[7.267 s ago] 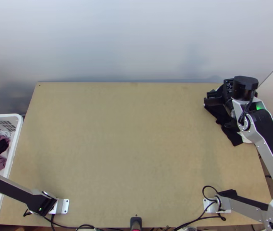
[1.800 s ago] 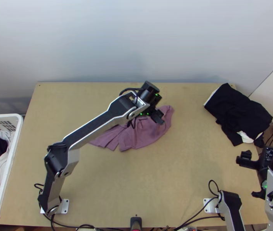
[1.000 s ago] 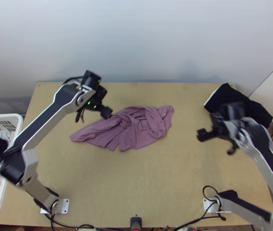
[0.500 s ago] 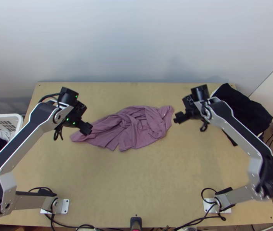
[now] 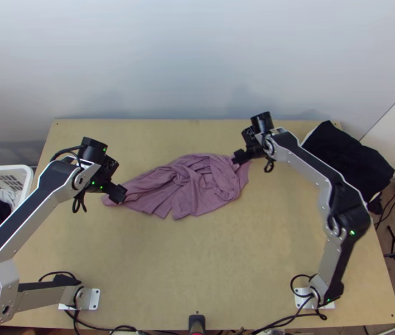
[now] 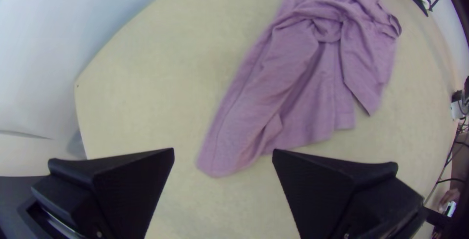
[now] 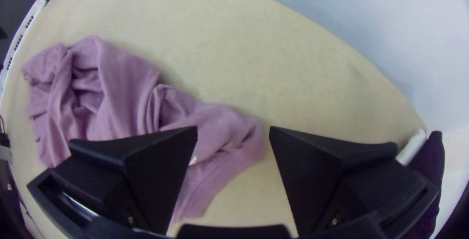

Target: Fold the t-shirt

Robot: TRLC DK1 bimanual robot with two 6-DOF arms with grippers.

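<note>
In the top view my left gripper [image 5: 118, 194] is over the left end of the pink t-shirt [image 5: 197, 187], and my right gripper [image 5: 242, 157] is over its upper right end. The shirt lies bunched and twisted across the table's middle. In the left wrist view the left gripper [image 6: 223, 158] stands open, a narrow end of the shirt [image 6: 273, 87] between and beyond its fingers. Seen in the right wrist view, the right gripper [image 7: 233, 136] is open too, with an edge of the shirt [image 7: 122, 92] between and below its fingers.
A pile of black and white clothes [image 5: 345, 153] lies at the table's back right corner. At the left edge stands a white basket [image 5: 25, 192] holding dark and light clothes. Bare wood [image 5: 197, 262] extends in front of the shirt.
The pink shirt has come onto the table. My left arm has swung back from above its right part to its left end. My right arm has come from the right side to the shirt's right end.
</note>
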